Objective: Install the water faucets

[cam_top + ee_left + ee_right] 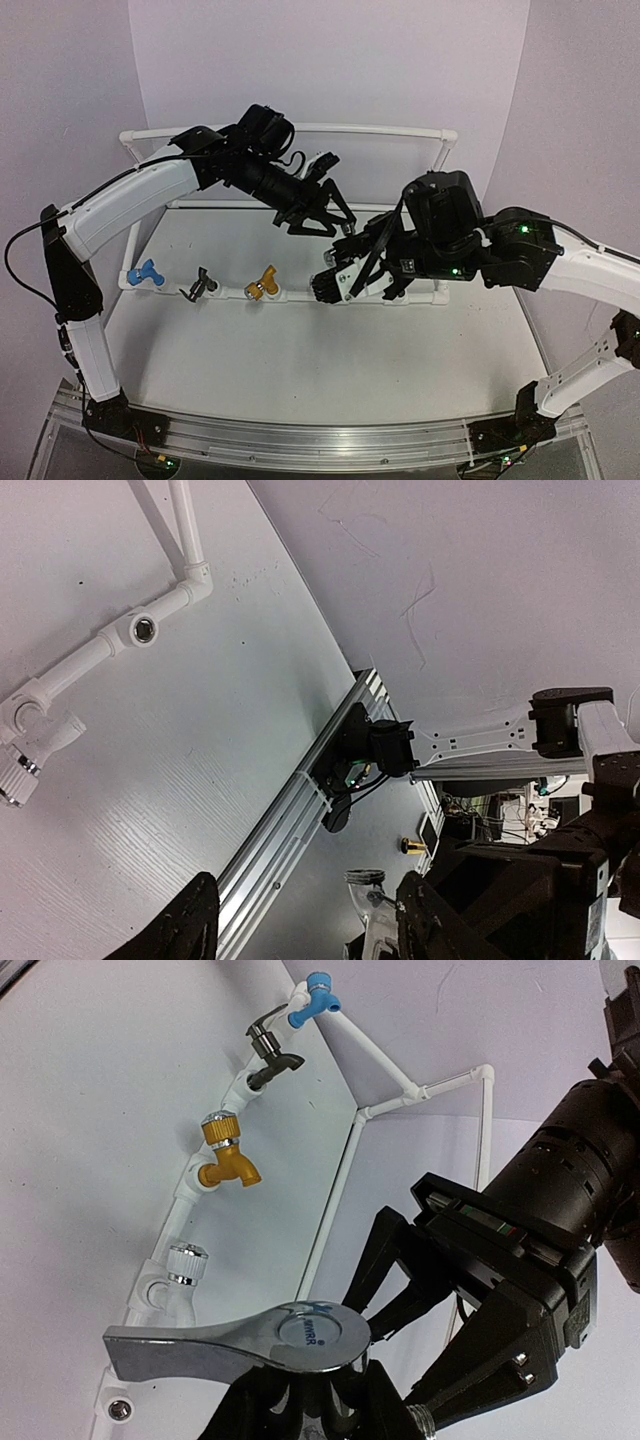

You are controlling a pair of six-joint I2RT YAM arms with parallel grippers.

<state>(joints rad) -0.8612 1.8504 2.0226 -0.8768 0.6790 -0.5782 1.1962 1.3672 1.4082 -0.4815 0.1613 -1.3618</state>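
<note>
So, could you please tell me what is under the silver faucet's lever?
The right fingers, closed on the silver faucet just below its lever. They cover most of its body, so the spout cannot be made out.

One overhead, two wrist-close.
Top is looking down on the counter point(300, 350); wrist views are sharing the pipe frame point(100, 648).

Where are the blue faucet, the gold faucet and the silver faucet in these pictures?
blue faucet point(320, 1002): right wrist view, on its blue body.
gold faucet point(226, 1163): right wrist view, on its gold body.
silver faucet point(250, 1342): right wrist view, on its flat lever handle.
</note>
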